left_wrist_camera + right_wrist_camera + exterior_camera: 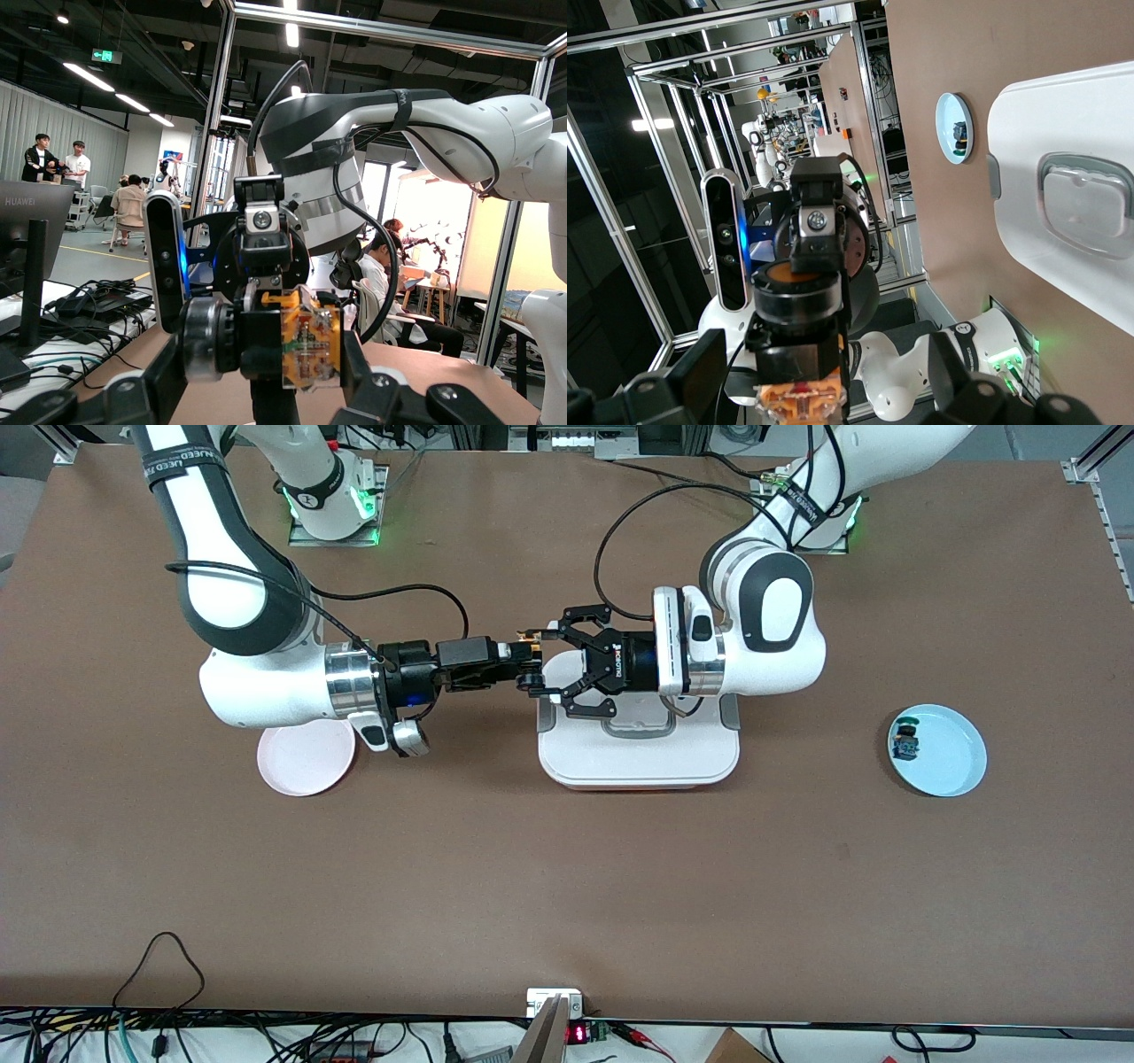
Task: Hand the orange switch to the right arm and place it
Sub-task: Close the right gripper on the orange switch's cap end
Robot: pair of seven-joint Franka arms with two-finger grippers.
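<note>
Switch [796,305]: tiny, light, rigid, with a delicate gold end. Left tool [545,662] is clamped on it over the box [638,757] edge. Right tool [528,661] stands apart around it. Best hold is probably the black body.

two pincers [538,657] over white container [638,757]

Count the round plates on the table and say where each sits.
2. A pale pink round plate lies toward the right arm's end, partly under that arm. A light blue round plate lies toward the left arm's end, holding a small switch.
</note>
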